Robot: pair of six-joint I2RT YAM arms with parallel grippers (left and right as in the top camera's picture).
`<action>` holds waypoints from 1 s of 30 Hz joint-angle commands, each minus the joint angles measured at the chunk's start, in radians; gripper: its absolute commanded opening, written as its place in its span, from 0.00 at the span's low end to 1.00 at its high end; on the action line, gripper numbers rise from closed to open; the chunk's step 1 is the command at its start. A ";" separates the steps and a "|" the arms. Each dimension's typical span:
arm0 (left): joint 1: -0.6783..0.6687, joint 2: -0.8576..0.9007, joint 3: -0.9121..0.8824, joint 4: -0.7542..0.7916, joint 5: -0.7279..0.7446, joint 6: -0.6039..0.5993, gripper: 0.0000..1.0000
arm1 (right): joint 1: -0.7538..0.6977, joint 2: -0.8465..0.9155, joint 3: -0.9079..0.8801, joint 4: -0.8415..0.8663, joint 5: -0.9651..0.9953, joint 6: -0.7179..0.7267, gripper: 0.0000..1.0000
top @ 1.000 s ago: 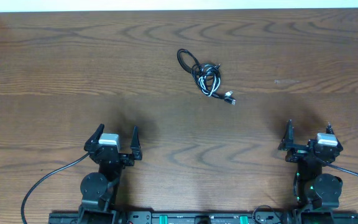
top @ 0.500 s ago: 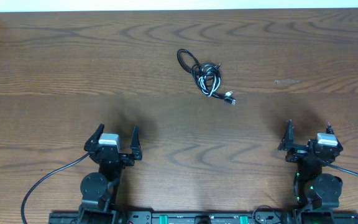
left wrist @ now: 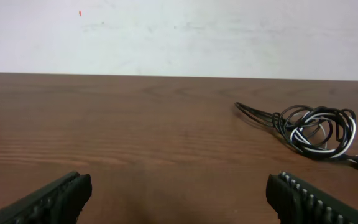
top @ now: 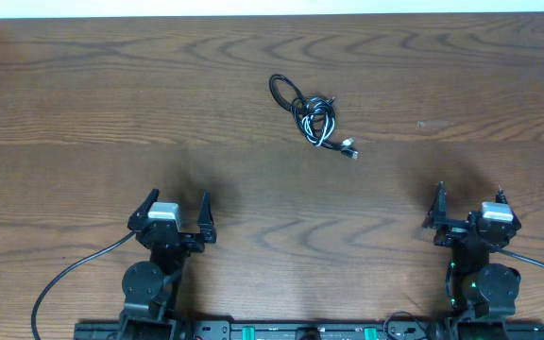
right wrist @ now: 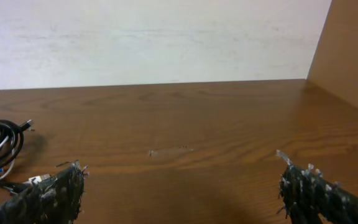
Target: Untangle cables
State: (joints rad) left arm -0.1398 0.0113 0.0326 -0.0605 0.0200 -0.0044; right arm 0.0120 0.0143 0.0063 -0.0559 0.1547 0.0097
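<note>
Looking across the table (top: pixel 83 104), I am finding the cables (top: pixel 314 118) lying as one small bundle toward the far side, roughly midway between my two arms and well apart from both. The black cable (top: pixel 281 92) is throwing a free loop out to the far left, the white cable (top: pixel 320 127) is winding through the coiled middle, and a short tail with a plug end (top: pixel 349 149) is trailing to the near right.

I am judging these cords to be light, thin and limp. Tugging one strand is likely to drag the whole bundle along the smooth wood rather than loosen it, so both hands are going to be needed. I am favouring the black loop for my left hand and the plug tail for my right, pinching low and firmly because cord this thin could slip between the pads.

My left gripper (top: pixel 178 198) and right gripper (top: pixel 469 191) are sitting drawn back at the near edge, well above the wood, pointing toward the far side. Both are spread wide and gripping nothing.
</note>
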 commanded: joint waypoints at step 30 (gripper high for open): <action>0.004 0.638 0.233 -0.062 -0.064 -0.050 0.95 | 0.008 -0.008 -0.001 -0.004 0.003 -0.015 0.99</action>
State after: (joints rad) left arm -0.1398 0.6003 0.2207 -0.1238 -0.0326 -0.0490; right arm 0.0120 0.0143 0.0063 -0.0559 0.1543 0.0097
